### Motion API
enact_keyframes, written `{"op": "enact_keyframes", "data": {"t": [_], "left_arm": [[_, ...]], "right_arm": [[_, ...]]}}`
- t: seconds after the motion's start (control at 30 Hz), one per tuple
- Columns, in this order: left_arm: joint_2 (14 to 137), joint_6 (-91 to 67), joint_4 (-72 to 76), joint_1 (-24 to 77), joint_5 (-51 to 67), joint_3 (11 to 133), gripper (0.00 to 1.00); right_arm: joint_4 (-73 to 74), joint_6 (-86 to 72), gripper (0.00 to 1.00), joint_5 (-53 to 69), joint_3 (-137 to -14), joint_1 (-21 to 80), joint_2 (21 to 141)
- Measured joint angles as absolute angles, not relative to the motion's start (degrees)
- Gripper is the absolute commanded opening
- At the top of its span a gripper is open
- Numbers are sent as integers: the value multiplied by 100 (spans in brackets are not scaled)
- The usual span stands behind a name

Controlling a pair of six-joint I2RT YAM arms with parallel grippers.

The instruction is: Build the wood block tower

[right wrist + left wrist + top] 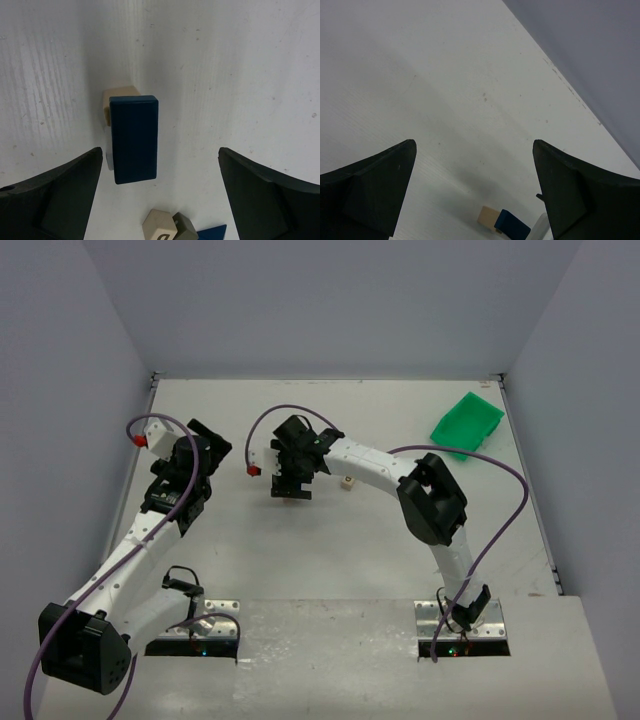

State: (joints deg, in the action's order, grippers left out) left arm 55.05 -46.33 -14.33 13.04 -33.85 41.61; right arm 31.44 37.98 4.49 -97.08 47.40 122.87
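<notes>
the right gripper (160,150) hangs above the table (240,75) with its two dark fingers spread wide, pinching nothing. between them, touching neither, stands the wood block tower (131,125). it is a long dark blue block (135,150) lying flat on a plain tan block (119,94), whose corner peeks out at the far left. just nearer the camera lie loose pieces: a tan lettered cube (159,227), a grey-green block (184,227) and a blue wedge (212,232). the left gripper (474,142) is off to the left, also spread wide and empty, over bare table.

the step in hand looks like clearing the stack and fetching the next piece. to do it well, the right arm should rise straight up with the fingers kept wide, because the blue block seems to overhang its base and a sideways brush could tip it. it should then reach for a loose piece without sweeping past the tower.

the blue block hides how many layers sit beneath it. from above, the right gripper (292,485) covers most of the tower; besides that, only one small tan block (347,483) beside the arm and a green bin (467,422) far right show. the left wrist view cuts off a tan piece (490,216) and a blue piece (511,225) at its bottom edge, possibly the same tower.
</notes>
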Motion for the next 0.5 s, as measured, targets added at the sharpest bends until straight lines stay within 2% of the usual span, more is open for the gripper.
{"op": "enact_keyframes", "data": {"t": [0.5], "left_arm": [[5505, -4630, -1393, 1304, -3359, 4156, 100]], "right_arm": [[2841, 3795, 99, 381, -9582, 4740, 12287]]}}
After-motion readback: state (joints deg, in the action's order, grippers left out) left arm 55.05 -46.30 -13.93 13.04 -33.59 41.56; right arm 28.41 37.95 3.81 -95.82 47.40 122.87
